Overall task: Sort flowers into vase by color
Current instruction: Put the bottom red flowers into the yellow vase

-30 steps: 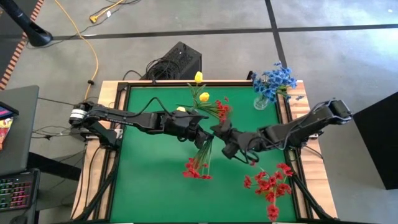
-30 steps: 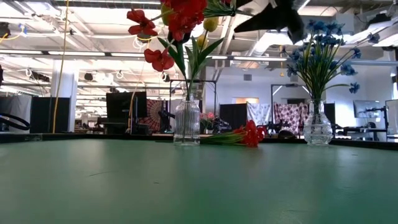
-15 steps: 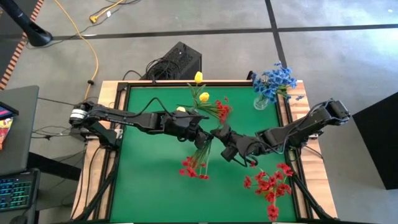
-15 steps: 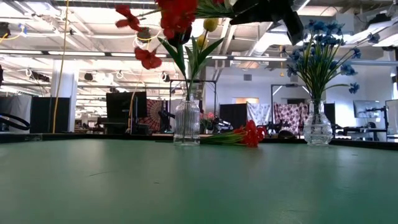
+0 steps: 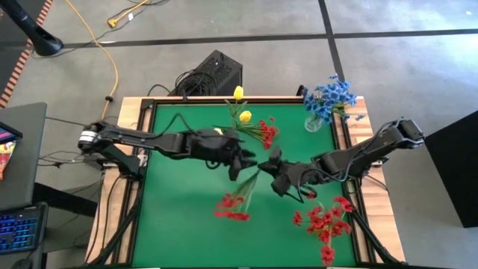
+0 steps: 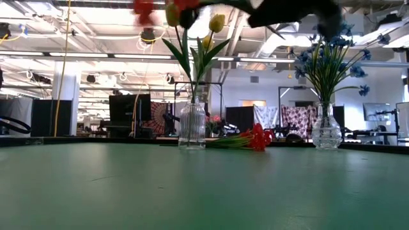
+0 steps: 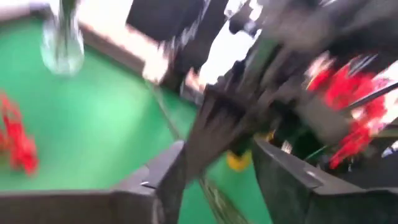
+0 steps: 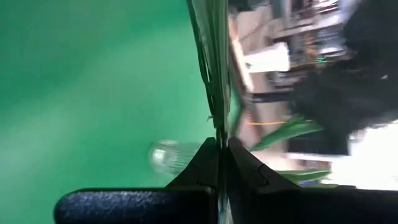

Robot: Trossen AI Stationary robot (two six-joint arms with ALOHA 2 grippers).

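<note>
A sprig of red flowers [image 5: 230,207] hangs in the air over the middle of the table, and its green stems [image 5: 252,181] run up to my right gripper [image 5: 270,168], which is shut on them. My left gripper [image 5: 243,159] is open just left of the stems. In the blurred left wrist view its fingers stand on either side of the stems [image 7: 208,134]; I cannot tell whether they touch. At the far edge stand a glass vase with yellow flowers [image 5: 240,112] and a glass vase with blue flowers [image 5: 323,101]. My right gripper pinches the bundle of green stems [image 8: 214,118] between its two fingers, at the end away from the blooms. The fingers come level from the table's right side and lie across the stems. The sprig is lifted clear of the table, blooms [image 5: 228,209] slanting toward the near left.
Loose red flowers [image 5: 265,133] lie on the mat beside the yellow vase. A pile of red flowers [image 5: 325,220] lies near the right front corner. The wooden table frame [image 5: 142,112] borders the green mat [image 5: 179,217], whose left half is bare.
The red sprig has risen: in the low view its blooms have gone up almost out of the picture's top. From above, the blooms have swung a little toward the near left edge. My left gripper now stands slightly apart from the stems.
</note>
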